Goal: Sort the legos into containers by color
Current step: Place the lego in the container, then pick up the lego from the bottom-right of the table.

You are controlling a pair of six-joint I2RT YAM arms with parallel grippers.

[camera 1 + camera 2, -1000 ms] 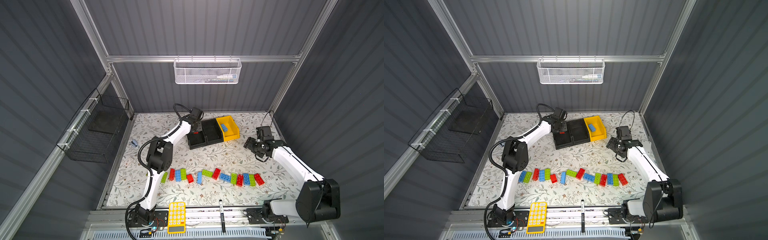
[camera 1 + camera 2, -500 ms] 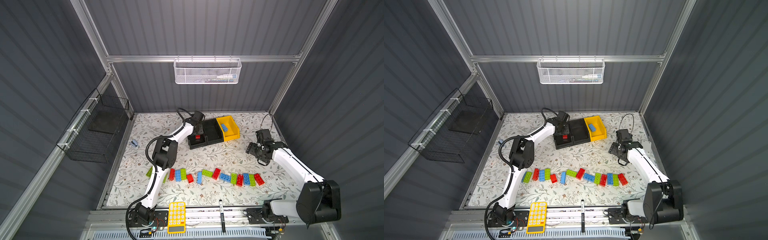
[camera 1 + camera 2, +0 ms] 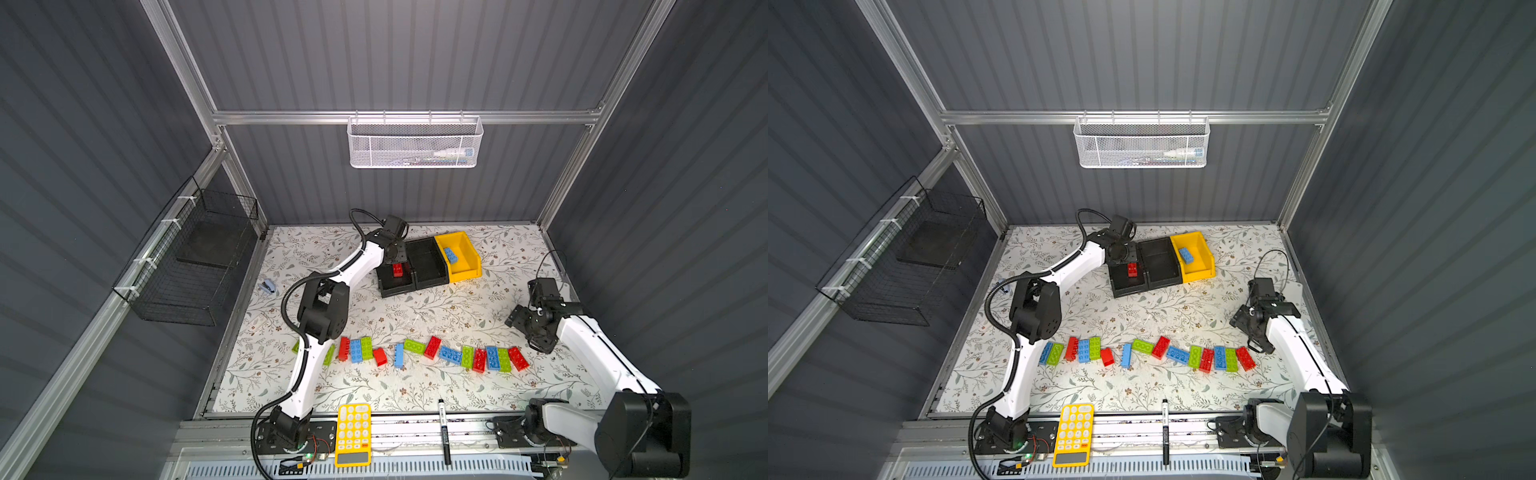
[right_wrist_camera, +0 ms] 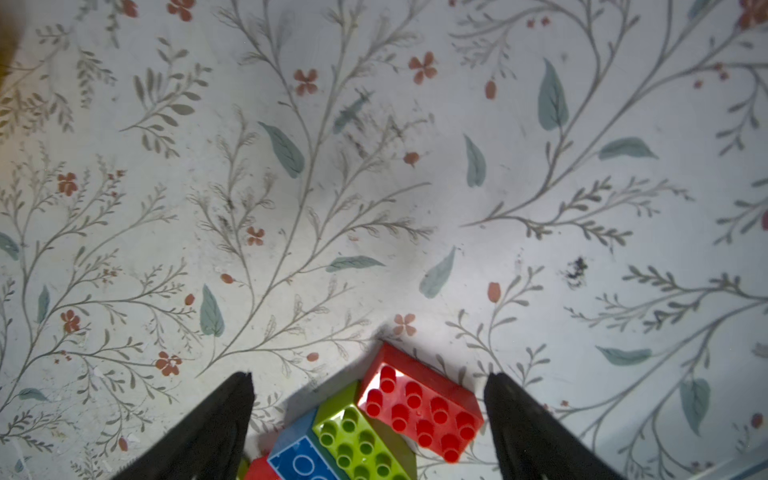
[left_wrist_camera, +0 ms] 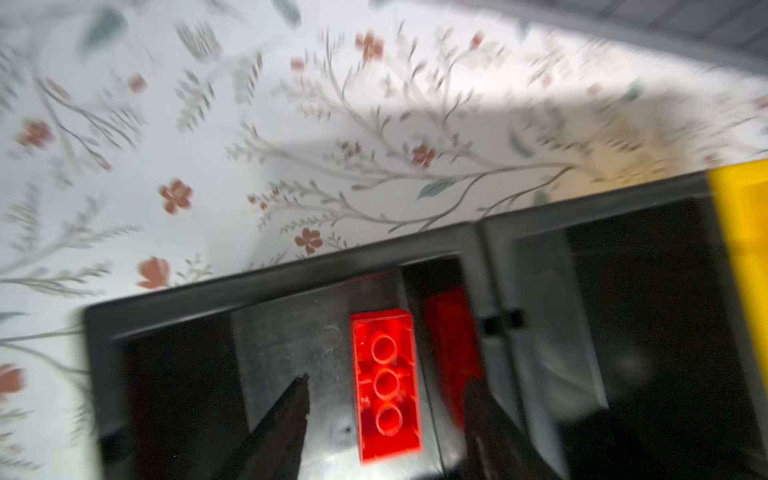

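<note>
My left gripper [image 5: 386,378] hangs open over the left black bin [image 3: 384,286]. A red lego [image 5: 386,386] lies underside up inside the bin, clear of both fingers, and shows in both top views [image 3: 397,270] [image 3: 1132,269]. A second black bin [image 3: 428,262] stands beside it, then a yellow bin [image 3: 467,268] holding a blue lego [image 3: 451,254]. A row of red, blue and green legos [image 3: 415,353] crosses the mat. My right gripper [image 4: 372,376] is open above the row's right end, over a red lego [image 4: 419,411] next to a green one [image 4: 357,440].
A yellow calculator [image 3: 353,432] and a black marker [image 3: 444,432] lie on the front rail. A black wire basket [image 3: 195,257] hangs on the left wall and a white mesh basket [image 3: 415,141] on the back wall. A small blue-grey object [image 3: 268,286] sits at the mat's left edge.
The left jaws have spread and the red lego now lies loose in the black bin. The right arm has come forward to the row's right end, its jaws wider.
</note>
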